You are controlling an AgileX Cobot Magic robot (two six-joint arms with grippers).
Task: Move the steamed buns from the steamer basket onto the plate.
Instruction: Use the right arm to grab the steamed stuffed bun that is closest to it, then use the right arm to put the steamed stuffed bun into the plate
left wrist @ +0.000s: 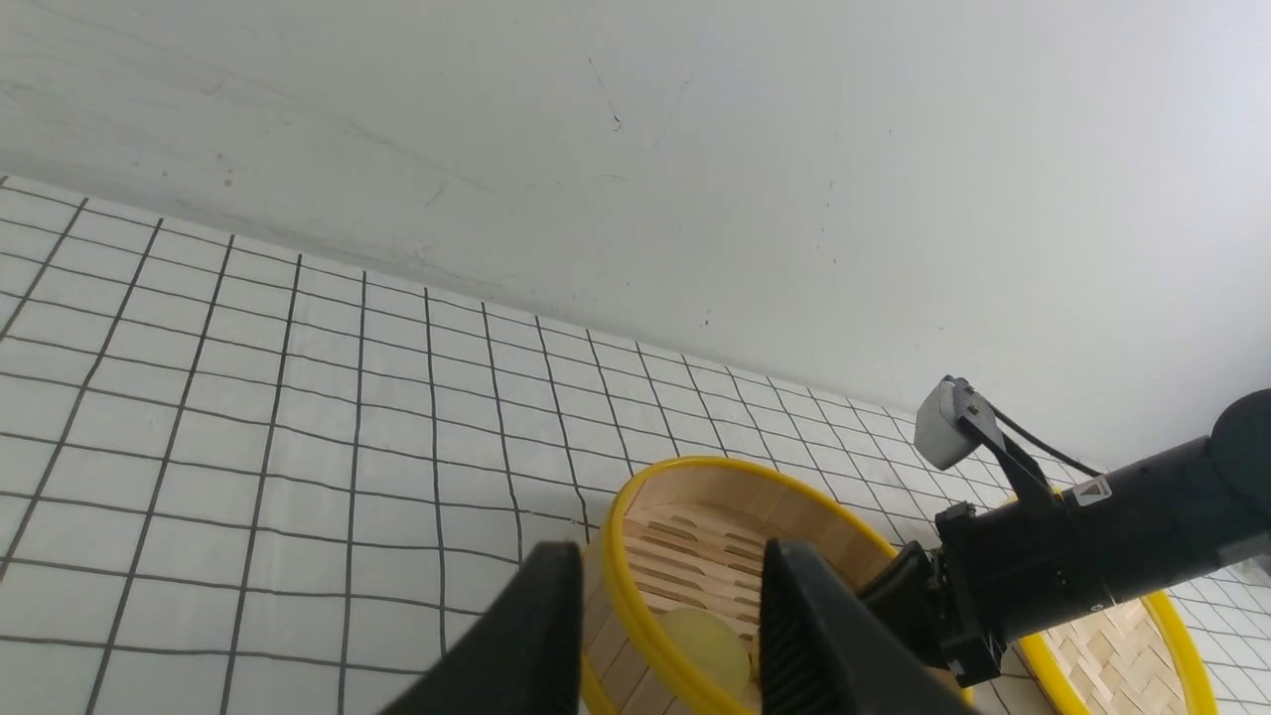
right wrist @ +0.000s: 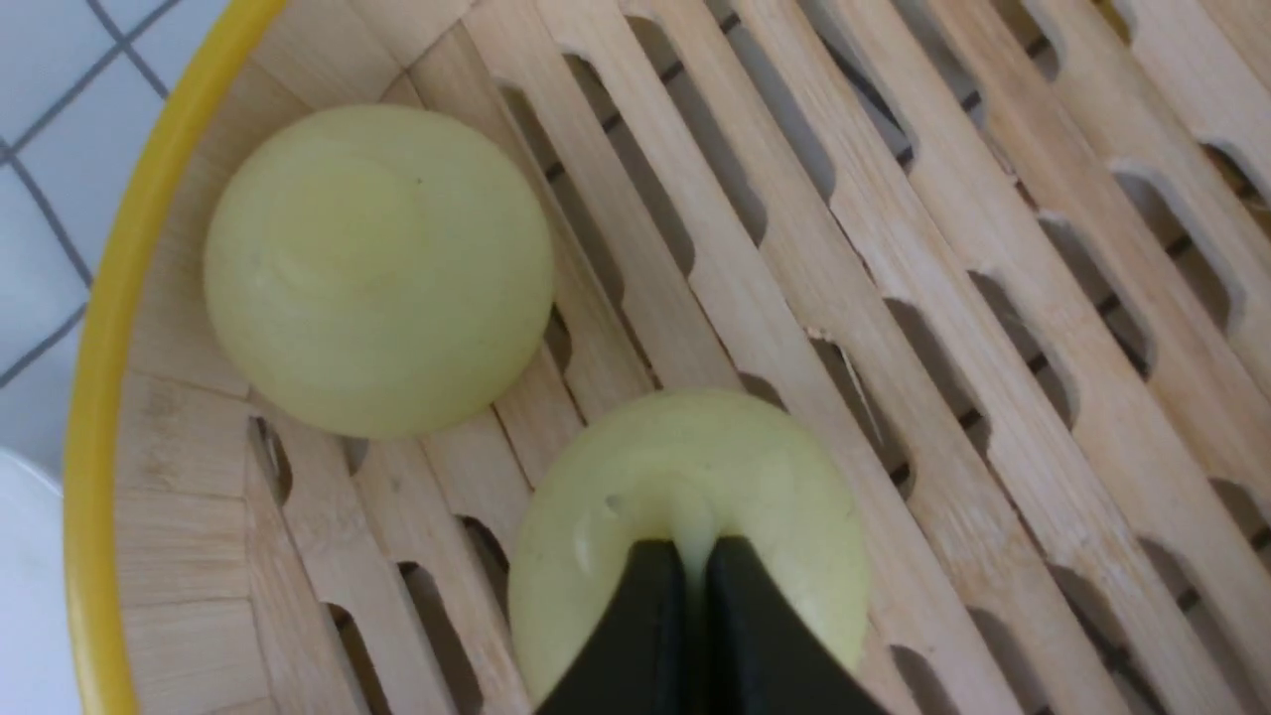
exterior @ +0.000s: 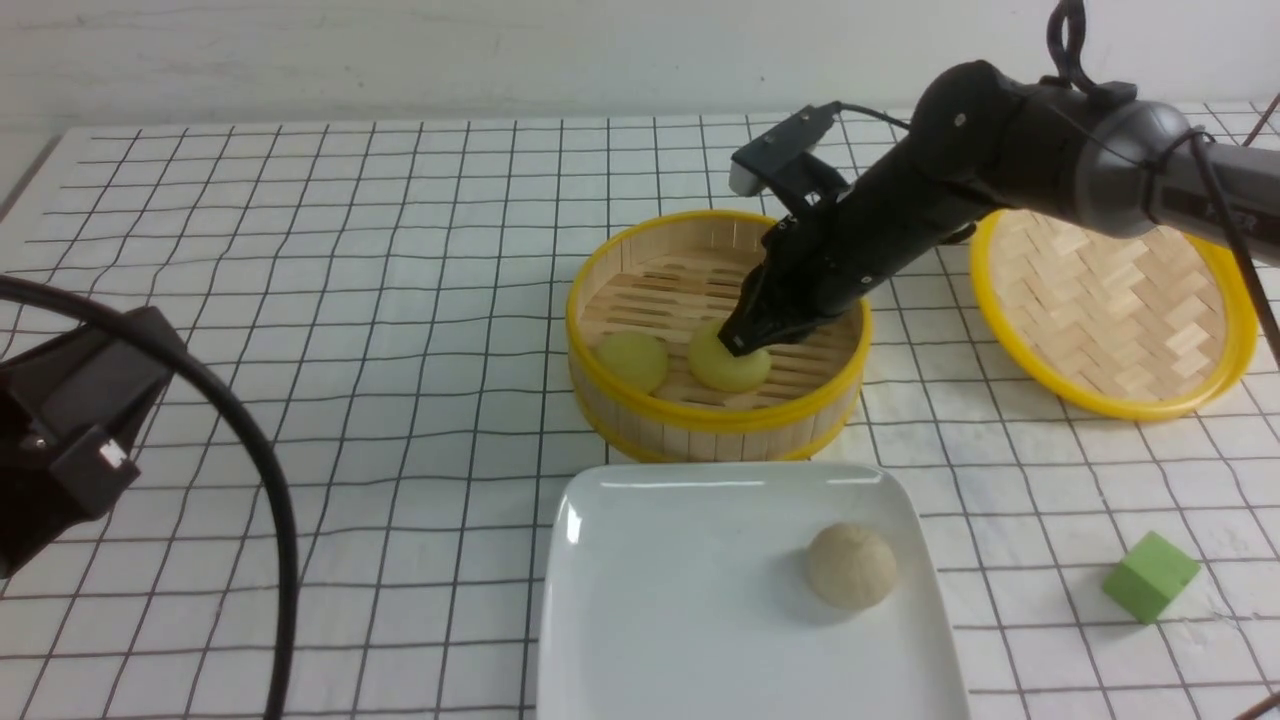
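The steamer basket (exterior: 700,437) stands mid-table with two pale yellow steamed buns on its slatted floor. My right gripper (exterior: 745,342) reaches down into it and is shut, pinching the top of the right-hand yellow bun (exterior: 738,370); in the right wrist view the fingertips (right wrist: 660,596) meet on a squeezed fold of that bun (right wrist: 685,477). The other yellow bun (exterior: 632,360) lies free beside it, close to the basket wall. A beige-white bun (exterior: 851,566) sits on the white plate (exterior: 680,610) in front of the basket. My left gripper (left wrist: 670,606) hangs open and empty at the left, away from the basket.
The shallow woven lid (exterior: 1110,300) with a yellow rim lies right of the basket, under my right arm. A green cube (exterior: 1150,575) sits right of the plate. The left arm's black cable (exterior: 270,480) curves over the front left.
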